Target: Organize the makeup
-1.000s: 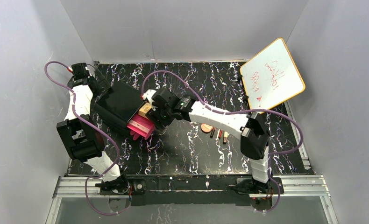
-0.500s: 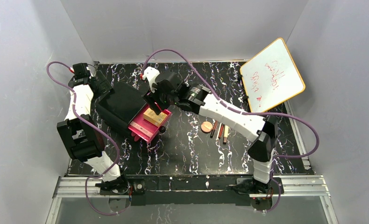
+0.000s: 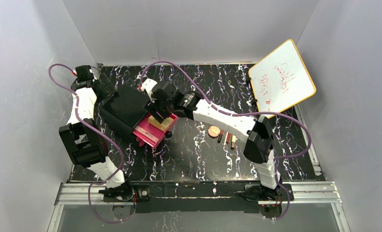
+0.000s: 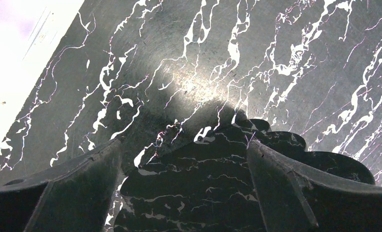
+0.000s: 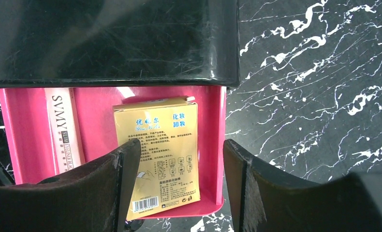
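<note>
Left gripper (image 4: 184, 145) is idling with its jaws spread wide and nothing between them, hanging over bare table (image 4: 189, 58) at the far left, behind the black box (image 3: 124, 104). Moving right, the pink drawer (image 5: 98, 116) is sticking out of that box. It is carrying the pink tube (image 5: 63, 128) along its left side and the yellow packet (image 5: 167, 145) lying flat beside it, close to the right wall. Your right gripper (image 5: 182, 145) is hovering directly over the packet with its jaws parted and gripping nothing, and the packet is resting on the drawer floor. I'm reading the packet's placement as not quite done, so you are still on that step. Further right, the round peach compact (image 3: 213, 131), dark pencil (image 3: 220, 137), red pencil (image 3: 227, 138) and tan stick (image 3: 233, 141) are waiting on the table, bunched close together beside the right forearm. Next move, as I'm judging it: stay at the drawer and come down on the packet to adjust it. The compact is lying low and flat, so the jaws will need to straddle its rim. The pencils are lying just beside it, so watch for nudging them.
</note>
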### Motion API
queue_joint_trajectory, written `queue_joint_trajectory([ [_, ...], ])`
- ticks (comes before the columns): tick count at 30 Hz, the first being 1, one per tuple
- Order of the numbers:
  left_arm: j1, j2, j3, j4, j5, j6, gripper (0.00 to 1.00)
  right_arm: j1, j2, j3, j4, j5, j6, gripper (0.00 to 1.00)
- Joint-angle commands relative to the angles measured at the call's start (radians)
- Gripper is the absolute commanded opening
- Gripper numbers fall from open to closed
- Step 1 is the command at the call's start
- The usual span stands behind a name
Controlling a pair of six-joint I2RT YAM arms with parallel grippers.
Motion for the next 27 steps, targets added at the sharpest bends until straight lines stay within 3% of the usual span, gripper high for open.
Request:
queue_joint_trajectory([
  [1, -0.018, 0.004, 0.007, -0.088, 0.028, 0.033, 0.98, -0.006, -0.016, 0.023, 0.038, 0.046, -0.026, 0.71],
  [27, -0.017, 0.003, -0.004, -0.082, 0.028, 0.032, 0.98, 0.051, 0.06, 0.069, 0.027, 0.003, 0.005, 0.71],
])
